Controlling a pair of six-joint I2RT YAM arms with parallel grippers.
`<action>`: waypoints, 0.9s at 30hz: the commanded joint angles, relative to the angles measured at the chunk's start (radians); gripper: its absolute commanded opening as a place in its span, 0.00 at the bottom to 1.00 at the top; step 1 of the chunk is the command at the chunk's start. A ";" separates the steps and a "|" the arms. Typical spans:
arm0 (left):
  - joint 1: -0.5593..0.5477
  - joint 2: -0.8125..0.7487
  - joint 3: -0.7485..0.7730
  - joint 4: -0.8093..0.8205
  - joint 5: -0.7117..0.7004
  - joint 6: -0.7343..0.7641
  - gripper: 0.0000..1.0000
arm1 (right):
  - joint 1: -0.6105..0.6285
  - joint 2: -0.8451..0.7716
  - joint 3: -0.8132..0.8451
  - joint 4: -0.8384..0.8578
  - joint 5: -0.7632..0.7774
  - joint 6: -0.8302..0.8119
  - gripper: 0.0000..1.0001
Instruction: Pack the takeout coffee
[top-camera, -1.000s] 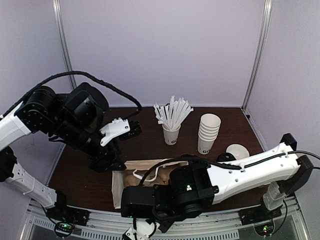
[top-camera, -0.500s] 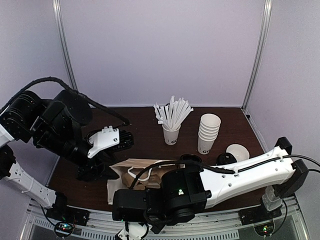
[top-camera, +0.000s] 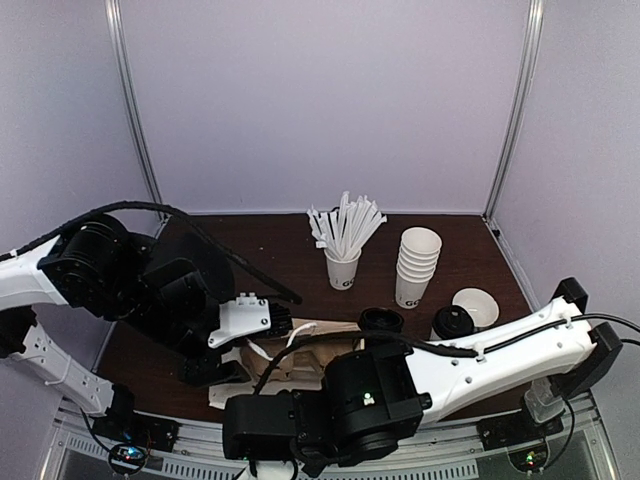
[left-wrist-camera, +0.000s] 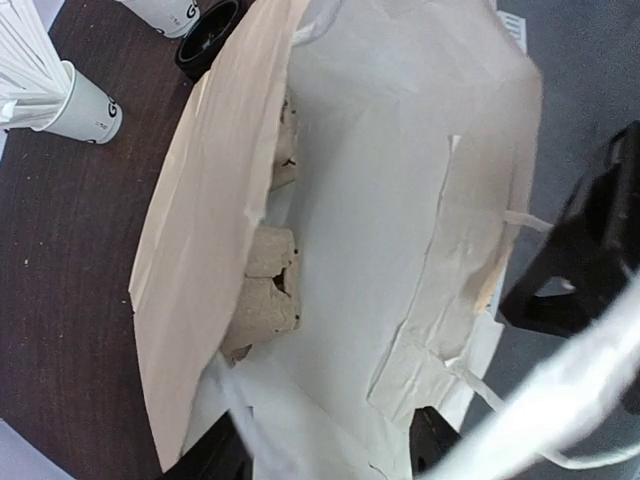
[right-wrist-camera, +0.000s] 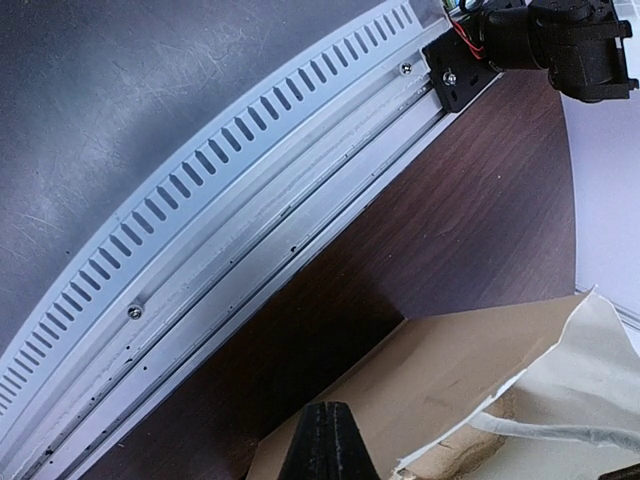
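Top view, low centre: the paper bag is on the worktop with its mouth gaping. The bulky right arm sprawls across the bottom of the frame and covers the bag's near part. From the left wrist you look straight into the bag, where a pulp carrier sits against its left wall.

The left hand is at the bag's upper edge. It is released, with two dark fingertips well apart at the bottom of its own view and nothing pinched between them. The right hand is clenched to a single dark point. It is low at the worktop's near edge, just short of the bag's brown paper, with nothing visible in its grip.

An open black container stands just above the bag's right end, outside it. Only its upper part shows from above, since the bag and a black arm cable hide the rest.

To the right of it are the black-lidded takeout coffee and a white round piece, close together. Higher in the frame stand the cup of white sticks and the stack of lidless cups.

The worktop is dark brown woodgrain. A slotted metal rail runs along its front edge. Pale lilac walls close it in, with aluminium posts at the corners.
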 joint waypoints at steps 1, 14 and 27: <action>-0.002 0.090 -0.002 -0.010 -0.136 0.003 0.60 | 0.025 0.009 0.022 -0.009 0.037 0.001 0.00; -0.002 0.195 -0.064 0.072 -0.385 -0.061 0.97 | 0.042 0.028 0.036 -0.025 0.015 0.014 0.00; 0.114 0.107 -0.198 0.228 -0.226 -0.136 0.97 | 0.051 0.031 0.040 -0.044 -0.001 0.003 0.00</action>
